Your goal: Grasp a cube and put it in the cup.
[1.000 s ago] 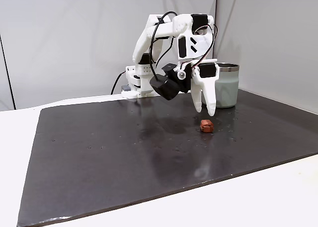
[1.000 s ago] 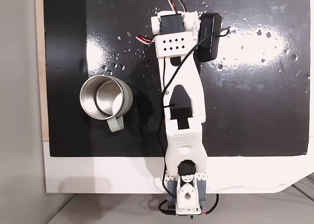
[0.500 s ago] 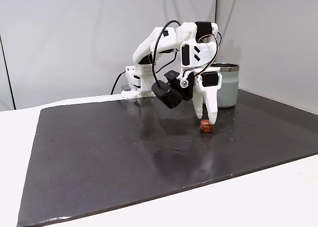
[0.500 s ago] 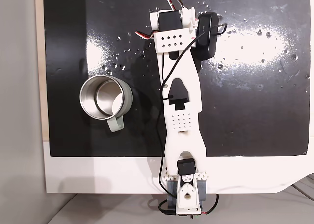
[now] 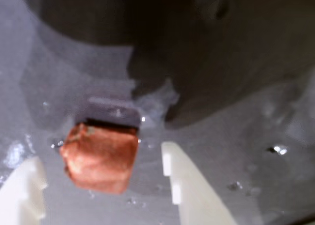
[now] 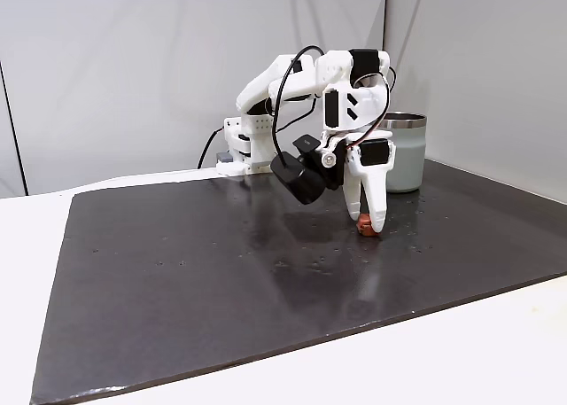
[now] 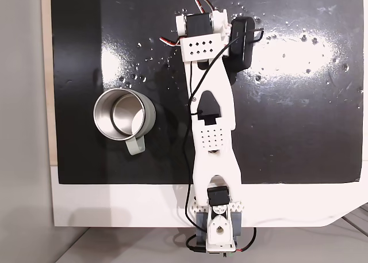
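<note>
Wrist view: cube [image 5: 100, 157] sits on the dark mat [image 5: 236, 151] between the two white fingers, nearer the left finger [image 5: 24, 195] than the right one [image 5: 189, 190]. Gripper [image 5: 101, 193] jaws apart, not touching the block; gap each side.
Cube orientation, wrist view: roughly square, no clear long axis; faces turned a little off the line between the fingers, one corner toward the camera.
A fixed view, side: gripper [image 6: 366, 225] is down at the mat [image 6: 177, 272], tips either side of the cube [image 6: 364, 229], which peeks out red at the base. Cup [image 6: 404, 152] stands behind and to the right, well apart from the cube.
A fixed view, top: arm [image 7: 211, 113] reaches up the picture from its base; cup [image 7: 124, 114] lies left of the arm, handle toward the base edge; steel inside, empty.
Next move, judged: close the jaws on the block, lift, swing toward the cup.
Counter: white top [image 6: 27, 245] under the mat.
</note>
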Controlling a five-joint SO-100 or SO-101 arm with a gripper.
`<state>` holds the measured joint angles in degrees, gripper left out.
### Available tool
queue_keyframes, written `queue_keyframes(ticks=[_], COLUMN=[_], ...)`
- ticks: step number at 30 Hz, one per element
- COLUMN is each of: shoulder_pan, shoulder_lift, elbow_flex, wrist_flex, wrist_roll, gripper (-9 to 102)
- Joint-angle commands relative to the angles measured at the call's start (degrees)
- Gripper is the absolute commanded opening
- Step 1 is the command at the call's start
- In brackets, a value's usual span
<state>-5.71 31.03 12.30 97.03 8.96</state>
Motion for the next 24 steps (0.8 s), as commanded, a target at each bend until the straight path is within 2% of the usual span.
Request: queue_keyframes(ticks=[1,8,24], shoulder_pan=[0.53,0.53,0.62], shoulder_lift=[0.26,-0.53,-1.41], elbow_flex=[-3.87,-4.48,-4.75], wrist_flex=[0.79,0.88,1.05], wrist_roll=[-0.44,-0.53,-0.62], gripper=[26,25,13])
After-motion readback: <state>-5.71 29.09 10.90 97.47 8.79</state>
